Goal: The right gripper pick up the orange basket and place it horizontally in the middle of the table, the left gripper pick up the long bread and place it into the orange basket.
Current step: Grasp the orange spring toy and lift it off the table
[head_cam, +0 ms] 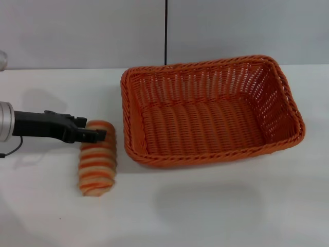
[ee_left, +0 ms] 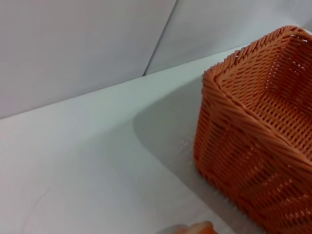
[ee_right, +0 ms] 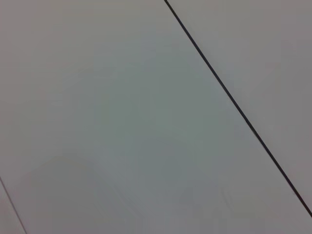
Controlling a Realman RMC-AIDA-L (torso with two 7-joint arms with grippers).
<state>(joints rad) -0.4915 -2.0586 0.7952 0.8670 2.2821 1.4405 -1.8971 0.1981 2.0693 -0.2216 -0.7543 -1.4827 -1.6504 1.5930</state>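
The left hand [head_cam: 97,135] reaches in from the left side of the table [head_cam: 216,206], slim black fingers on a silver-grey arm, and its tips sit over the far end of the long bread [head_cam: 97,159]. The fingers are open at the roll's top and are not gripping it. The bread lies flat on the table, its length running away from the robot, orange and cream stripes across it. Just beside it, to the right and not touching, stands the orange basket [head_cam: 211,110], upright and with nothing in it, long side across the table near the middle. The left wrist view shows a basket corner [ee_left: 253,146] and a sliver of the bread [ee_left: 202,228]. The right hand is out of sight; its wrist camera shows only pale wall panels.
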